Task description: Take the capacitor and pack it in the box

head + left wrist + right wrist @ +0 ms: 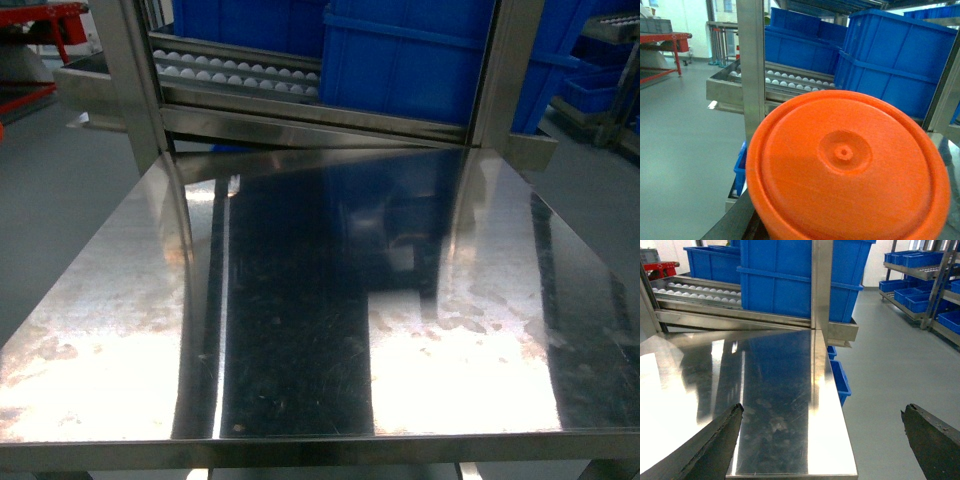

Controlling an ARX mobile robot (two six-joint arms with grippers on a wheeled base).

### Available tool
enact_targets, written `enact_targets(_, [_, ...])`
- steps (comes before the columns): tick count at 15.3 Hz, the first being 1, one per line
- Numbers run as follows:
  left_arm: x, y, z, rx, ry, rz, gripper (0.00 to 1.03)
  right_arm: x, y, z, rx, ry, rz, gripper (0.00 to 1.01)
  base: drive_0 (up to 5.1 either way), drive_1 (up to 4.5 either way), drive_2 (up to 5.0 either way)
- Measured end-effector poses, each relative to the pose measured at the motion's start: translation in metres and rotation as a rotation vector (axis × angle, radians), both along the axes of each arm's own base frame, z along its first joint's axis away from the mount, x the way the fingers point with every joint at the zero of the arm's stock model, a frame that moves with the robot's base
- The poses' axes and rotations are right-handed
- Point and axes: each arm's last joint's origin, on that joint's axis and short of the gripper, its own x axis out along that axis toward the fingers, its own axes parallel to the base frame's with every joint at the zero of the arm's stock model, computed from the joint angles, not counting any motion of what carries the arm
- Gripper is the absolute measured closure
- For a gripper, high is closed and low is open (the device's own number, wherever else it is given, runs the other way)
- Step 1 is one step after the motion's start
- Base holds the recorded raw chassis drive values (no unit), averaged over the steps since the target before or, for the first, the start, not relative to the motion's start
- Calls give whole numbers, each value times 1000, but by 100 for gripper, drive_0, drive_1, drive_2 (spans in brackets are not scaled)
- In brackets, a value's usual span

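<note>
An orange round capacitor (845,165) fills most of the left wrist view, its flat end with a small centre nub facing the camera. It hangs off the table's left edge, above the grey floor. One dark finger (737,217) of my left gripper shows against its lower left side; the rest of that gripper is hidden behind it. My right gripper (822,412) is open wide over the table's right front corner, with nothing between its fingers. Large blue boxes (405,60) stand on the rack behind the table. Neither gripper shows in the head view.
The shiny steel table (300,330) has a bare top. At its far edge stand steel uprights (130,70) and a sloping roller track (240,72). More blue bins (840,380) sit below the table's right side, and shelving (920,270) stands further right.
</note>
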Motion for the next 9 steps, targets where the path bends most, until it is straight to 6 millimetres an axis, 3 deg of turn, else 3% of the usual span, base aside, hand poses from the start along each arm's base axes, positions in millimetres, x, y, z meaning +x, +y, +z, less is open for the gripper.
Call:
enact_targets(3, [-15, 14, -7, 59, 110, 22, 58, 0, 0, 0, 0, 0, 0, 3, 0, 0, 0])
enact_targets(7, [-41, 34, -19, 60, 117, 27, 58, 0, 0, 0, 0, 0, 0, 3, 0, 0, 0])
enact_targets(9, [-43, 36, -19, 59, 115, 25, 58, 0, 0, 0, 0, 0, 0, 3, 0, 0, 0])
